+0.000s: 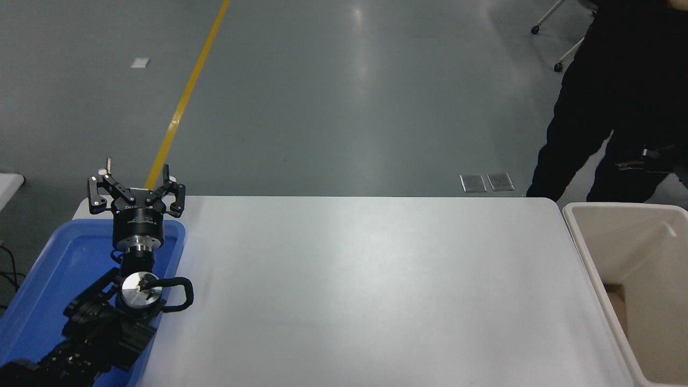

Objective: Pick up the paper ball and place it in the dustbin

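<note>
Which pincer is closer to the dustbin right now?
The right one: the left pincer is parked open over the blue tray at the table's far-left end, the whole white table away from the dustbin at the right. The right pincer is partly in view at the right edge.

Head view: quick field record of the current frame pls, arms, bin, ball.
left claw: open, parked over the far end of the blue tray
right claw: partly in view at the right edge
paper ball: not visible
dustbin: at the table's right end, mostly bare inside as far as visible
table: white
person: standing beyond the far right corner
</note>
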Robot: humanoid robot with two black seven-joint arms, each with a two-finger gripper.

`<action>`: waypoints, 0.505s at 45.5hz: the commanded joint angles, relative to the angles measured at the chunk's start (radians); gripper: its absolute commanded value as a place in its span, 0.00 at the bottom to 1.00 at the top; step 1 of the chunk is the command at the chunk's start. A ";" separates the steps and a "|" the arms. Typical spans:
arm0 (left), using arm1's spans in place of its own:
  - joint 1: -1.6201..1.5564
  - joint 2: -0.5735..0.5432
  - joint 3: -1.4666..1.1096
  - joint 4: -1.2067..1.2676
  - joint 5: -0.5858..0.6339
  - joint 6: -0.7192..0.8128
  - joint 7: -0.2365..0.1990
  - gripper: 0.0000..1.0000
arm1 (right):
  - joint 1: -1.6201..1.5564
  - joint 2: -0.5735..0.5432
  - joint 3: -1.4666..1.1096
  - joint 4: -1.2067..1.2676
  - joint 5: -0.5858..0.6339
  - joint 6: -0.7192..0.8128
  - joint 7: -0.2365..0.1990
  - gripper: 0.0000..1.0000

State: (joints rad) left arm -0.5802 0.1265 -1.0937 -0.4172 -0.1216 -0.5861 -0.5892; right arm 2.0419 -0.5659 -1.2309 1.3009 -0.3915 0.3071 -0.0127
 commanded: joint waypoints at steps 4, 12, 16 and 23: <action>0.000 0.001 0.000 0.000 -0.001 0.000 0.000 0.99 | 0.204 0.415 -0.047 0.278 0.137 0.125 0.002 1.00; 0.000 0.001 0.000 0.000 -0.001 0.000 0.000 0.99 | 0.149 0.541 0.007 0.245 0.376 0.257 0.007 1.00; 0.000 -0.001 0.000 0.000 -0.001 0.000 0.000 0.99 | 0.133 0.544 0.002 0.232 0.442 0.268 0.007 1.00; 0.000 -0.001 0.000 0.000 -0.001 0.000 0.000 0.99 | 0.141 0.482 -0.018 0.254 0.454 0.287 0.007 1.00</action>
State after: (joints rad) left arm -0.5799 0.1268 -1.0937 -0.4172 -0.1227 -0.5856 -0.5890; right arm 2.1794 -0.0986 -1.2408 1.5267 -0.0469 0.5306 -0.0071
